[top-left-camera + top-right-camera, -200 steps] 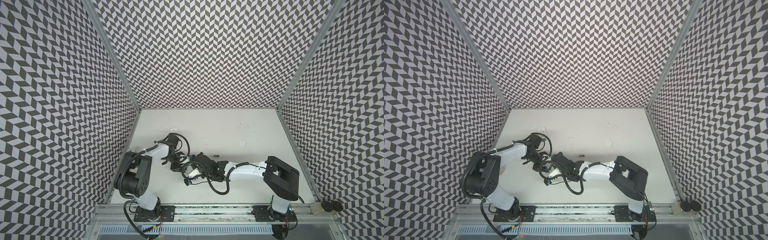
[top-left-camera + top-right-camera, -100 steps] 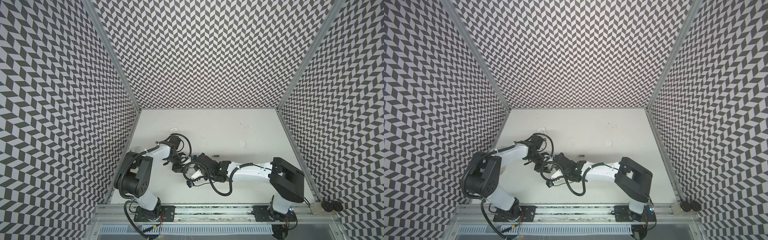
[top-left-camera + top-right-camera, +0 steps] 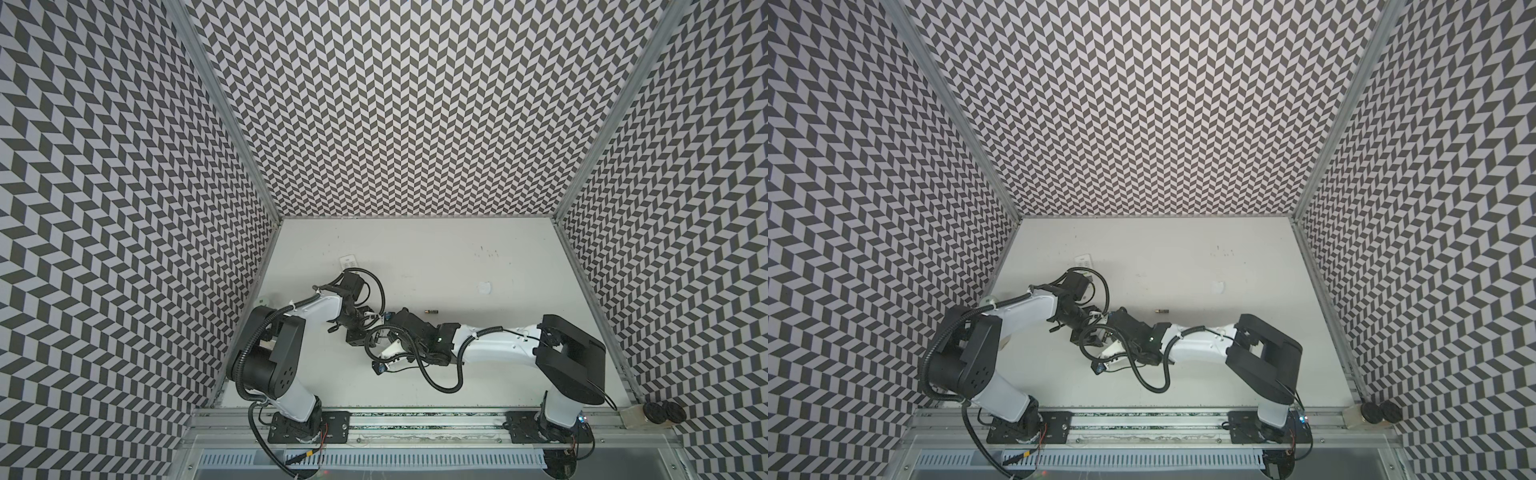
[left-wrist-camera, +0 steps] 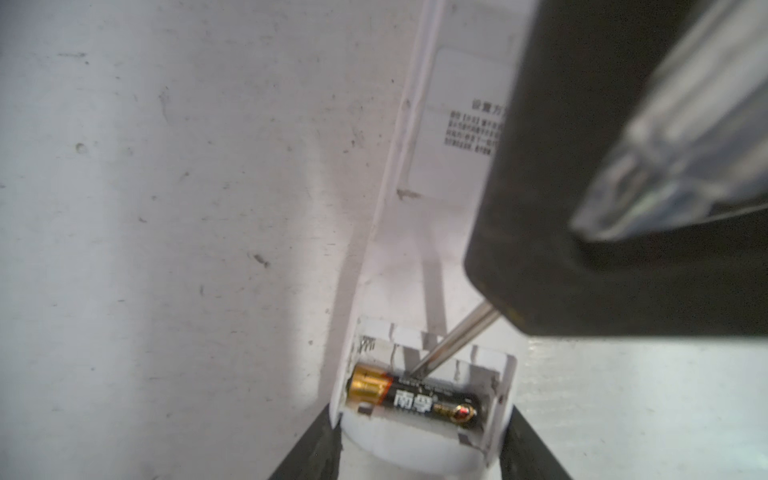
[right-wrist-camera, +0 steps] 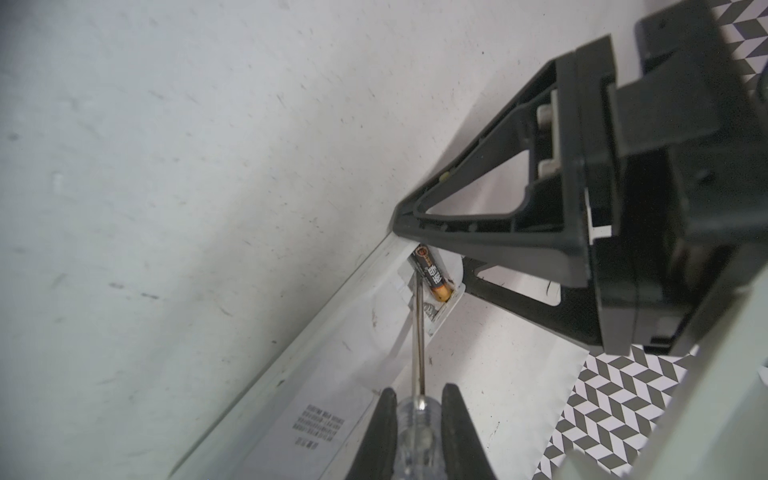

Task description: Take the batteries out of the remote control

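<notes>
The white remote control (image 4: 440,174) lies back up with its battery bay open. One black battery with a gold end (image 4: 415,401) sits in the bay, also seen as the battery (image 5: 430,272) in the right wrist view. My left gripper (image 4: 419,444) clamps the remote's bay end between its fingers (image 4: 311,453). My right gripper (image 5: 415,401) is shut on the clear handle of a screwdriver (image 5: 420,332), whose tip rests at the battery's edge. Another battery (image 3: 431,322) lies loose on the table, just beyond the right arm. In both top views the arms hide most of the remote.
A small white slotted piece (image 3: 348,262) lies on the table behind the left arm, near the left wall. A pale patch (image 3: 483,287) marks the table towards the right. Patterned walls close in three sides, and a rail (image 3: 415,419) runs along the front.
The right arm's elbow has shifted slightly to the right. Both grippers stay together over the remote with grips unchanged.
</notes>
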